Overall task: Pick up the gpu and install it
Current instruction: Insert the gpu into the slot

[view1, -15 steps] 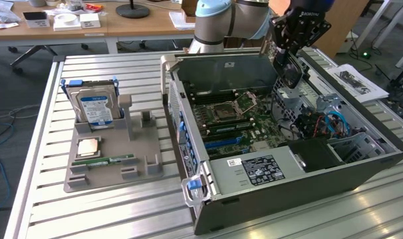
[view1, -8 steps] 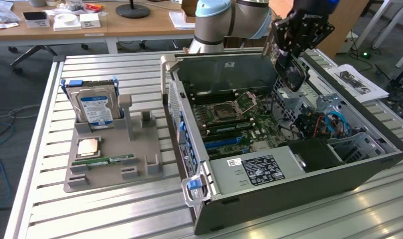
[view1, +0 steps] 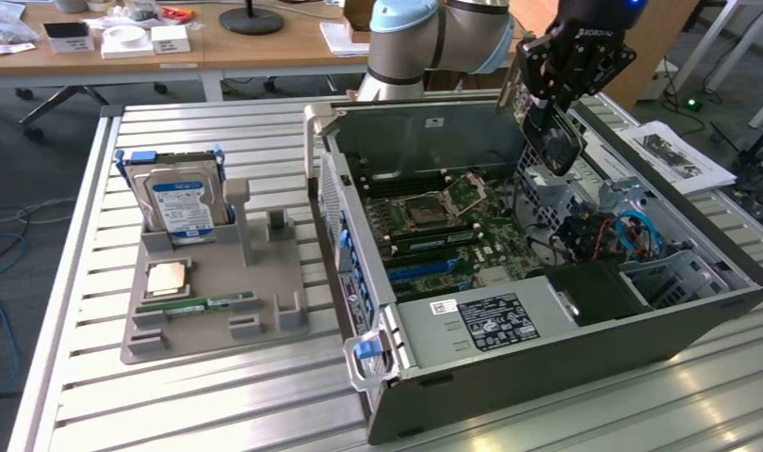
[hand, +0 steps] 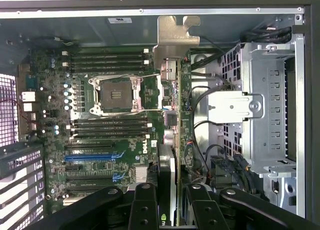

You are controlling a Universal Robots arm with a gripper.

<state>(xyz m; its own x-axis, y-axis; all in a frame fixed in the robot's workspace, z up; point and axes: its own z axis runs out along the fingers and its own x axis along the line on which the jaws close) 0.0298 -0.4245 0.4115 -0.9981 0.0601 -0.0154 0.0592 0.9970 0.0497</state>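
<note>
Black pincer (view1: 547,94) clamps the gpu (view1: 555,137). It hangs above the open computer case (view1: 545,367), at the exterior view's upper right.

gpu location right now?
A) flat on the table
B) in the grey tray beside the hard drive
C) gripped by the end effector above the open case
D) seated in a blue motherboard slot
C: the end effector grips the gpu, which hangs above the open case and is not in any slot.
</note>
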